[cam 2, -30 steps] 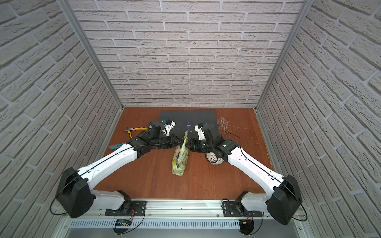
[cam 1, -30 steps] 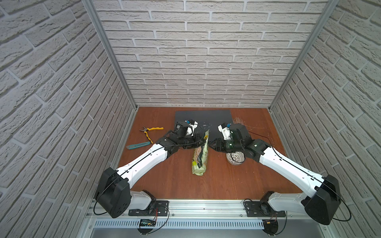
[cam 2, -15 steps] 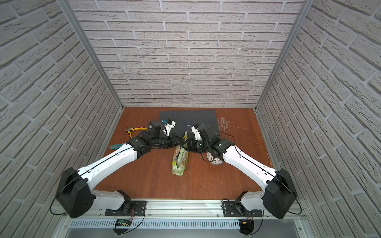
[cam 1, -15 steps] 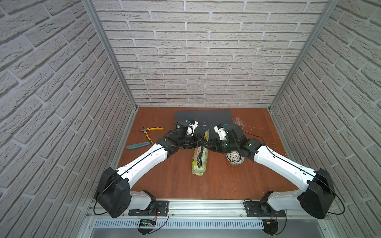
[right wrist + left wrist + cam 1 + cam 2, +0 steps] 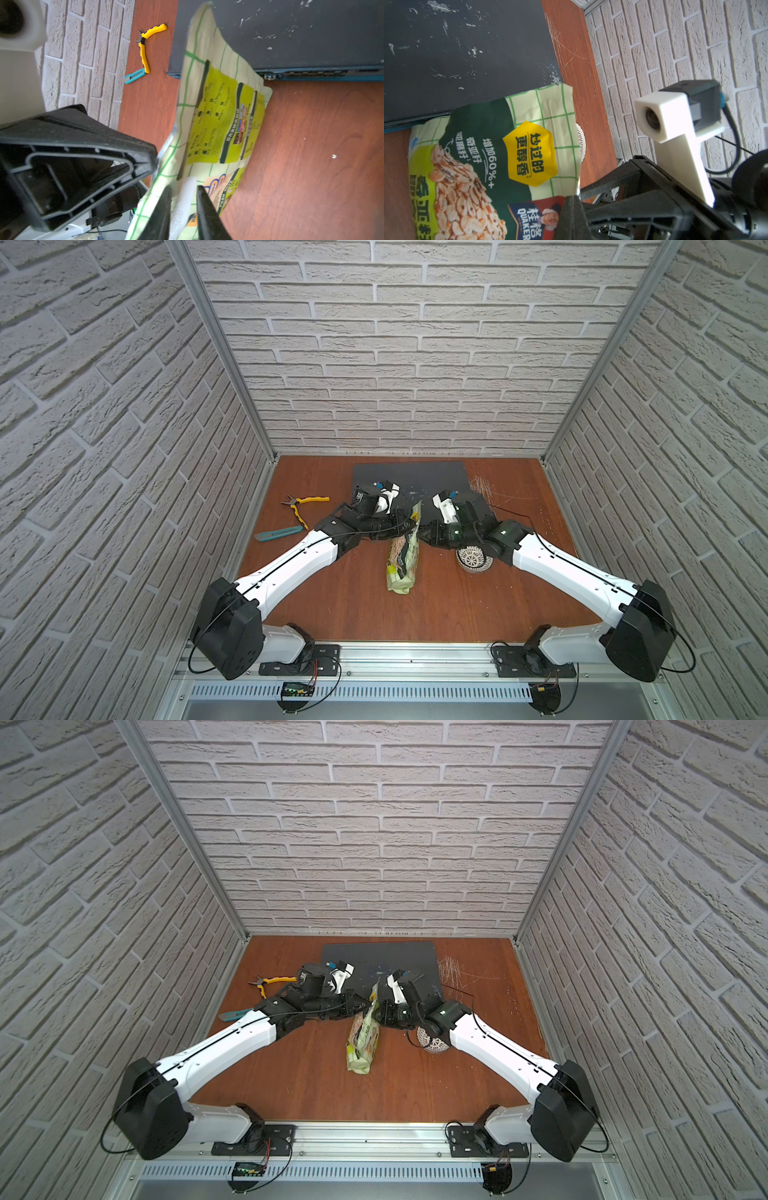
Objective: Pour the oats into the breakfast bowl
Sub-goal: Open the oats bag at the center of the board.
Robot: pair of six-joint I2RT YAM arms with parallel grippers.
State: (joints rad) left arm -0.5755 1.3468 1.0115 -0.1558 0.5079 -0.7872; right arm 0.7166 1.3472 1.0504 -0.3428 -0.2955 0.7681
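Observation:
The oats are hidden inside the green-and-white checked pouch [image 5: 402, 560] [image 5: 362, 1046], which stands upright mid-table between both arms. My left gripper [image 5: 410, 526] [image 5: 576, 196] is shut on the pouch's [image 5: 488, 145] edge near its top. From the other side my right gripper [image 5: 422, 533] [image 5: 184, 187] is closing on a pale fold of the pouch's [image 5: 218, 114] back. The breakfast bowl [image 5: 471, 563] [image 5: 433, 1044], white with lattice sides, sits on the table under my right wrist. A sliver of the bowl's rim [image 5: 581, 141] shows behind the pouch.
A dark scuffed mat [image 5: 415, 479] [image 5: 301, 31] lies at the back, just behind the pouch. Yellow-handled pliers [image 5: 305, 504] [image 5: 145, 47] and a teal cutter [image 5: 278, 533] [image 5: 135, 75] lie at the left near the brick wall. Brick walls close in three sides.
My right arm has dipped a little beside the pouch, and its jaws have narrowed onto the pouch's back. The left arm and the pouch have stayed put.

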